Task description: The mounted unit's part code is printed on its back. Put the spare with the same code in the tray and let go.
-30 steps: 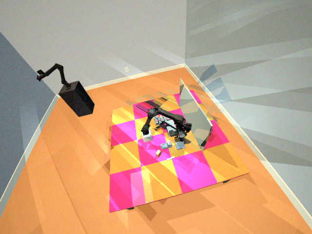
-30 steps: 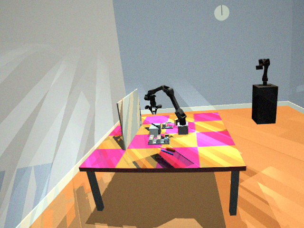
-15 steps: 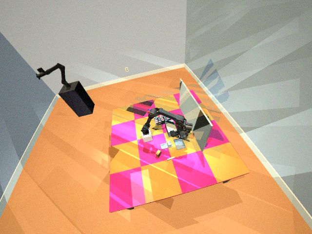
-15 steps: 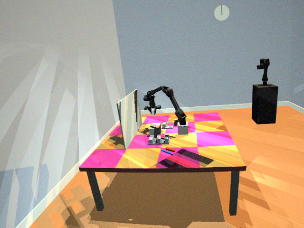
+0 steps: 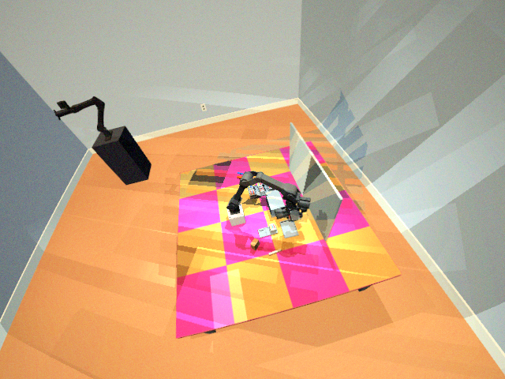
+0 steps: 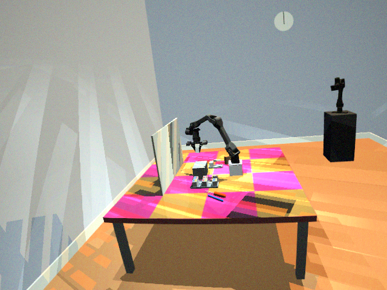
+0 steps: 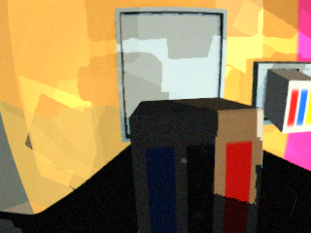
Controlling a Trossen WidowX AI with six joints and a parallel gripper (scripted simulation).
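My gripper (image 5: 291,214) (image 6: 196,147) is shut on a dark spare block (image 7: 239,171) (image 6: 197,150) whose face has blue, black and red stripes. I hold it in the air above the flat grey tray (image 5: 289,229) (image 7: 171,46), which shows beyond the block in the wrist view. The grey mounted unit (image 5: 274,200) (image 6: 199,168) stands in front of the mirror panel (image 5: 314,179) (image 6: 165,156). A rack with several striped spares (image 5: 257,189) (image 6: 204,180) lies beside it. Another striped spare (image 7: 292,100) (image 5: 267,230) sits on a small plate next to the tray.
The arm's white base (image 5: 235,216) (image 6: 235,168) stands mid-table. A small wooden block (image 5: 255,243) and a white pen (image 5: 273,253) lie near the tray. A red pen (image 6: 218,194) and a blue pen (image 6: 215,197) lie by the rack. A black pedestal (image 5: 122,155) stands on the floor.
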